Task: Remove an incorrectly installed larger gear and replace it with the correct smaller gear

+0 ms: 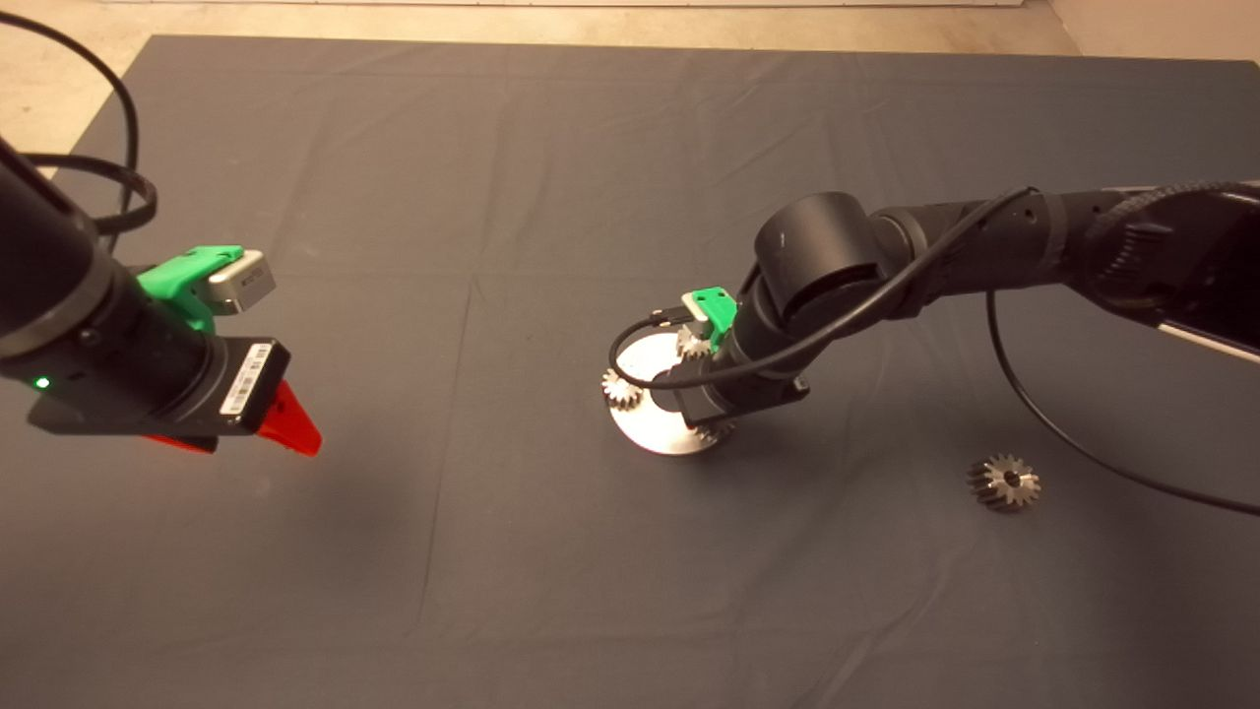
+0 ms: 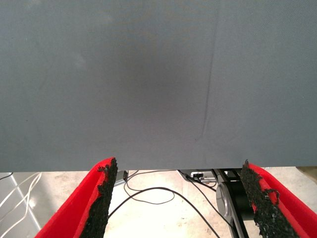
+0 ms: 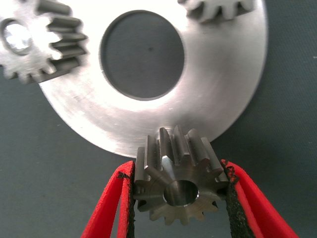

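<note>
- While sitting at the silver ring plate's [image 3: 148,124] edge, mid-frame in the head view, the small dark grey steel toothed gear [image 3: 177,184] is being squeezed by the right gripper [image 3: 178,198].
- Lying alone at lower right is the larger dark tapered gear [image 1: 1004,482].
- Two paler small gears [image 3: 34,42] are resting on the plate.
- At the left edge, the left gripper [image 2: 176,208] is hovering, spread wide, holding nothing.
</note>
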Controlling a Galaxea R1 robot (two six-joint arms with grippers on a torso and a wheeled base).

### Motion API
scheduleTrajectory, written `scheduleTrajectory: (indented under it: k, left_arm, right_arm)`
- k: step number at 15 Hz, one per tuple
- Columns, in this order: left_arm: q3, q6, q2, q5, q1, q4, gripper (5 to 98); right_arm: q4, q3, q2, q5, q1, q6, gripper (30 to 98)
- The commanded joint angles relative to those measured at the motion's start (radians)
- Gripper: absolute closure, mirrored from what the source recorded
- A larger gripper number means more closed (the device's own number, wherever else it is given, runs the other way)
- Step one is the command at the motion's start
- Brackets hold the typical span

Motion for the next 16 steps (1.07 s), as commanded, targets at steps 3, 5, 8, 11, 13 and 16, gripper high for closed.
scheduleTrajectory:
  k: [3, 5, 8, 11, 13, 16]
  left_arm:
    - [0.007, -0.001, 0.002, 0.133, -0.016, 0.005, 40.1]
    - [0.007, 0.000, 0.000, 0.133, -0.016, 0.005, 40.1]
    - [0.005, 0.001, -0.004, 0.133, -0.016, 0.005, 40.1]
    - [0.005, 0.002, -0.006, 0.133, -0.016, 0.005, 40.1]
    - [0.005, 0.002, -0.006, 0.133, -0.016, 0.005, 40.1]
    - [0.005, 0.001, -0.004, 0.133, -0.016, 0.005, 40.1]
  right_arm:
    - [-0.026, 0.000, 0.004, -0.003, 0.026, -0.001, 92.6]
    - [-0.026, -0.002, 0.021, -0.001, 0.026, -0.001, 92.6]
    - [-0.026, -0.013, 0.054, -0.003, 0.026, 0.001, 92.6]
    - [-0.026, -0.037, 0.067, -0.003, 0.026, -0.001, 92.7]
    - [-0.026, -0.035, 0.060, -0.003, 0.026, -0.001, 92.6]
    - [-0.026, -0.025, 0.031, -0.004, 0.026, -0.001, 92.6]
